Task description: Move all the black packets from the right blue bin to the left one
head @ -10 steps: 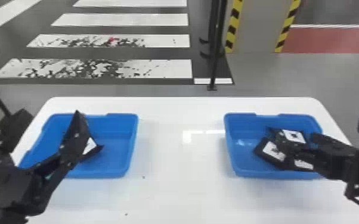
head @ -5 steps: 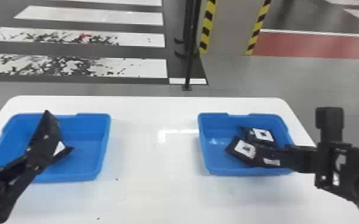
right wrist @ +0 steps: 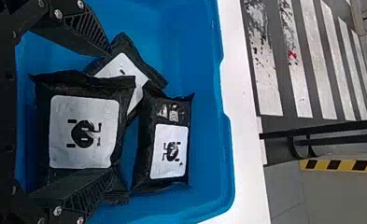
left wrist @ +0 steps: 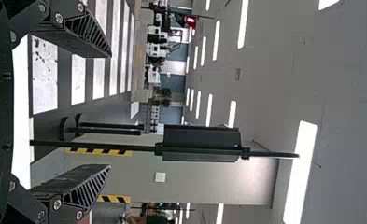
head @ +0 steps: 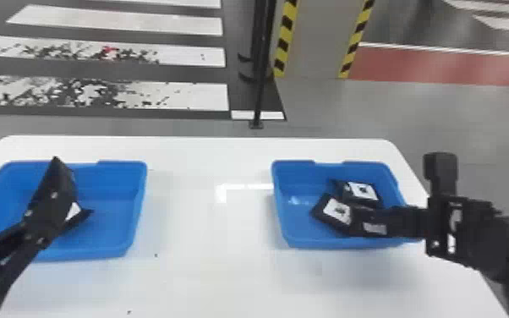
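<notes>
Right gripper is at the right blue bin, spread wide, nothing clamped. Three black packets overlap in that bin; one finger overlaps the closest in the wrist view. Left gripper, wide open and empty, partly blocks another packet in the left blue bin. Black pole and hazard-striped pillar beyond white table.
</notes>
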